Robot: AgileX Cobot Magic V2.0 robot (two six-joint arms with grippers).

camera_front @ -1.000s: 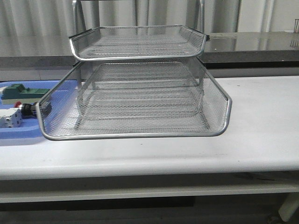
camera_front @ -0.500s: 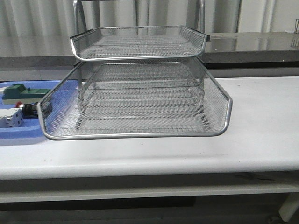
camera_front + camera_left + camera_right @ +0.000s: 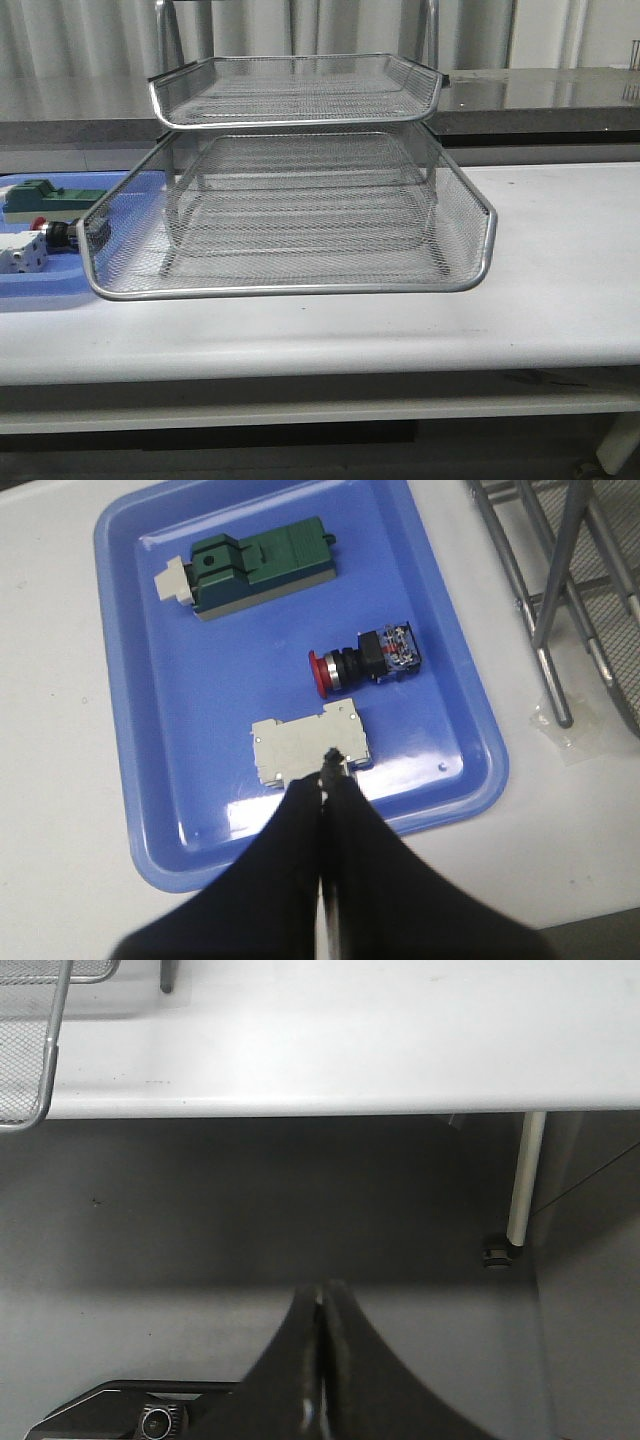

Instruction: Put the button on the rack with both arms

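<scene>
Left wrist view, clenched left hand (image 3: 329,763), glossy blue tray (image 3: 140,810), red-capped button (image 3: 362,662), wire-mesh rack (image 3: 560,600).

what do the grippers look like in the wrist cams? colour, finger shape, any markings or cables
Both look alike: the left gripper and right gripper have matte black fingers, broad at the base and tapering to narrow tips. No markings, labels or cables show in either wrist view. The arms themselves are out of frame, also in the front view.

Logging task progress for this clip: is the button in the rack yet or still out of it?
Out. The button lies on its side in the blue tray, beside the rack, whose mesh tiers show nothing inside.
</scene>
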